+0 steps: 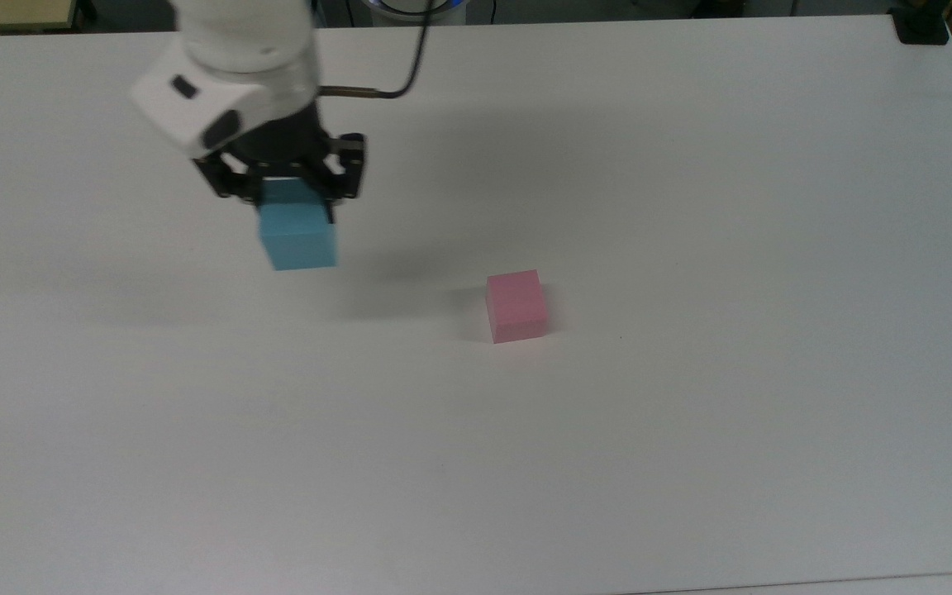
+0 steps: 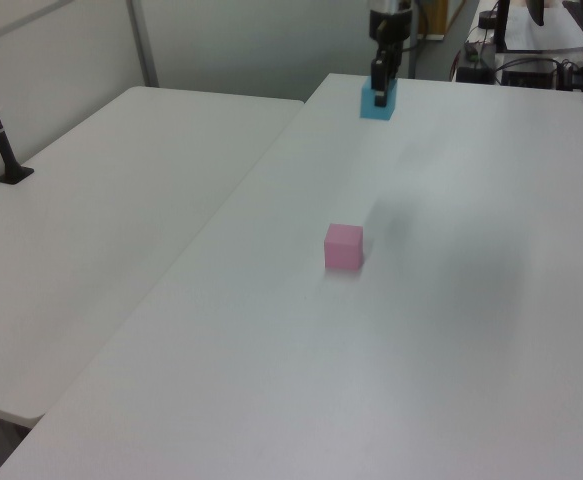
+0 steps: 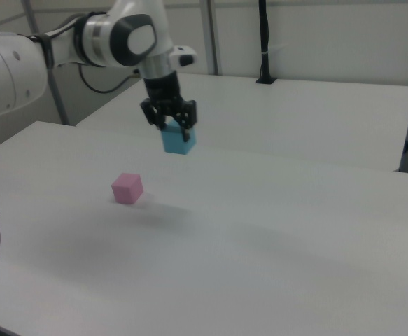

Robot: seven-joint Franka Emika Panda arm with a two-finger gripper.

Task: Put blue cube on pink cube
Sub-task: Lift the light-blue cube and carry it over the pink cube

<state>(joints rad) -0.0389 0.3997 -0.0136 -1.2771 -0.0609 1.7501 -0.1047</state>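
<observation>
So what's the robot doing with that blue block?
The robot arm's claw is shut on the blue cube and holds it up in the air above the white table. The pink cube sits alone on the table, off to the top view's right of the blue one. The blue cube isn't over the pink cube yet, so the stacking isn't done.
</observation>
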